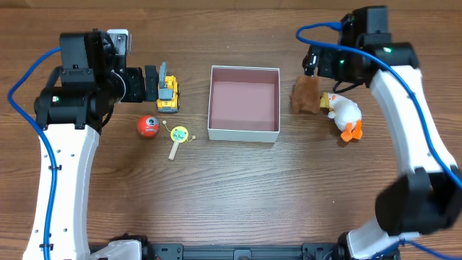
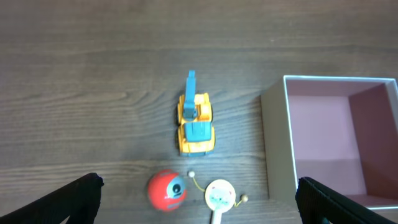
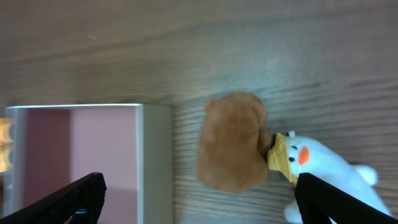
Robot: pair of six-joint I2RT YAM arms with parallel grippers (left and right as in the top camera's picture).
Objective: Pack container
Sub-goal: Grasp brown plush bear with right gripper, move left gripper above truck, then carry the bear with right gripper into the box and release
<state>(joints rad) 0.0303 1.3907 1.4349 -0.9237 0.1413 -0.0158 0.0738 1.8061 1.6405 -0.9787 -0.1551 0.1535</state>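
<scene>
The container (image 1: 244,132) is a square white box with a pink inside and nothing in it; it also shows in the left wrist view (image 2: 277,143) and the right wrist view (image 3: 155,149). Left of it lie a yellow and blue toy digger (image 1: 168,94) (image 2: 195,124), a red ball (image 1: 148,126) (image 2: 166,190) and a small rattle drum (image 1: 178,136) (image 2: 219,196). Right of it lie a brown plush (image 1: 305,95) (image 3: 231,149) and a white duck plush (image 1: 344,115) (image 3: 323,168). My left gripper (image 1: 150,83) (image 2: 199,202) is open above the left toys. My right gripper (image 1: 312,61) (image 3: 199,199) is open above the brown plush.
The wooden table (image 1: 238,195) runs under everything. Blue cables hang along both arms.
</scene>
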